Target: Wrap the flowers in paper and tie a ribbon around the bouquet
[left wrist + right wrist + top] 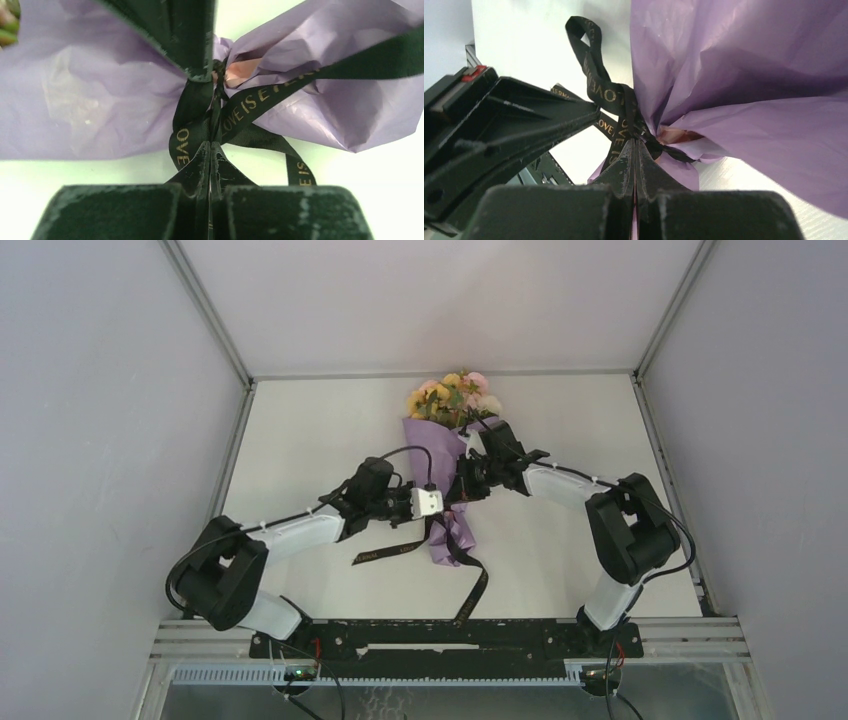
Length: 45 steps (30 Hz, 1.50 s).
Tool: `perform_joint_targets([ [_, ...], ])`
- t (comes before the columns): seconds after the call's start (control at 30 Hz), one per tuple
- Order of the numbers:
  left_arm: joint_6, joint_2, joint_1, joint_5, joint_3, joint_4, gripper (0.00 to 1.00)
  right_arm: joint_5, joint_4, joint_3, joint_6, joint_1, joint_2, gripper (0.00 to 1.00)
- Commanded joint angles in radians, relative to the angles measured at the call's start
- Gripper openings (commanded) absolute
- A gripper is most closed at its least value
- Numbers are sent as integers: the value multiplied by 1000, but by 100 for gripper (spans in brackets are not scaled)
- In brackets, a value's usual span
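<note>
Left tool (210,149) and right tool (634,146), each pinched shut on the ribbon (250,102), crowd the bouquet (438,445) neck at centre frame. White table (320,440). Grey walls (100,390) surround it.

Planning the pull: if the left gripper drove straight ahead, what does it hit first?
The ribbon knot at the cinched neck of the paper, right at the tips of the shut left gripper; depth unclear.
</note>
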Motion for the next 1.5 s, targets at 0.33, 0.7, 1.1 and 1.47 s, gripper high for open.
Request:
perform_joint_targets([
  [0.33,-38,-42,-10,214,106,-80,41,-63,147,-43,50,-5,-66,0],
  [0.7,-84,33,-38,237,84,24,42,-61,155,-58,51,-9,-62,0],
  [1.1,-324,-25,-22,-24,66,6,0,-58,168,-79,59,-14,-68,0],
  [1.47,-370,-110,70,-30,110,-285,0,-50,159,-79,49,-15,-54,0],
])
